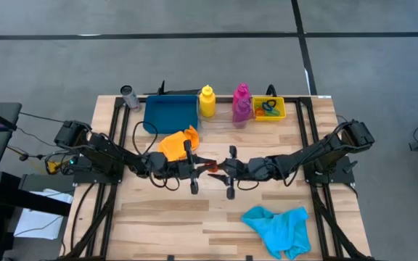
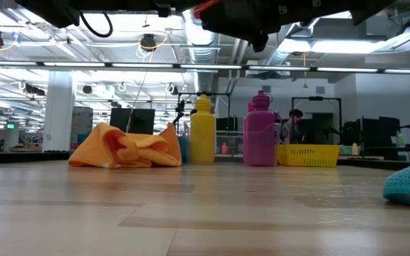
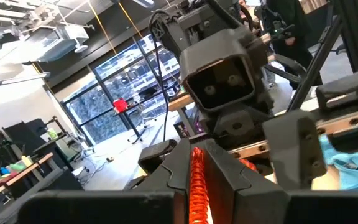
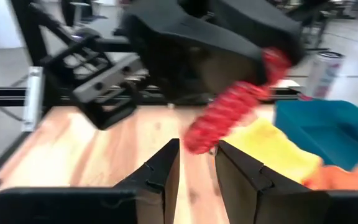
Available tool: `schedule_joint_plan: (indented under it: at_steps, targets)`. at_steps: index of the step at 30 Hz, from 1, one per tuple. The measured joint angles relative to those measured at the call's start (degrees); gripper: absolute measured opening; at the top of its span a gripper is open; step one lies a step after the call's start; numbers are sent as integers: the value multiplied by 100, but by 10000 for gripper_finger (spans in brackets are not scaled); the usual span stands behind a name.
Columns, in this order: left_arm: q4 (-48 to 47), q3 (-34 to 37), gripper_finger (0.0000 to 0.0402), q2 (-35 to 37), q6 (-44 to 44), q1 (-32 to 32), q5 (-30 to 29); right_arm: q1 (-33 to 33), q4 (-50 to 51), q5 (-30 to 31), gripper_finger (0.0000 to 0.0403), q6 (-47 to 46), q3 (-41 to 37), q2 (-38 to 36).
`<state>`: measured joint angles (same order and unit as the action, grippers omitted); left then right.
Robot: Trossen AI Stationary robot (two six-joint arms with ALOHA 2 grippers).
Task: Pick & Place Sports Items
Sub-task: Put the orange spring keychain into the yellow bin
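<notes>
Red ribbed elastic ring point(image 4: 229, 115) pinched in left hand point(image 1: 207, 166)

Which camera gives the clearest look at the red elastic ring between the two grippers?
The right wrist view: the red elastic ring hangs from the left gripper. Left wrist view shows a strip between fingers; high view a speck; low view a hint.

Both arms are showing matte black, blocky housings, black cables looping along them, each gripper point(image 4: 196, 163) ending in angular dark fingers.
</notes>
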<state>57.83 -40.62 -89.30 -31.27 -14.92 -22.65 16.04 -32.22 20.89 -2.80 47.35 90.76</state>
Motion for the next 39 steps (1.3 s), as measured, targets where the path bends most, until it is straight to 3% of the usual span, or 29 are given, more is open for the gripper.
schedule_joint_plan:
  at_steps: [6,39]
  targets:
    - [-1,0,19,18,-16,0,2,-1,190,376,95,-154,0,0]
    - [-254,0,24,81,-146,73,37,1,194,284,95,23,0,0]
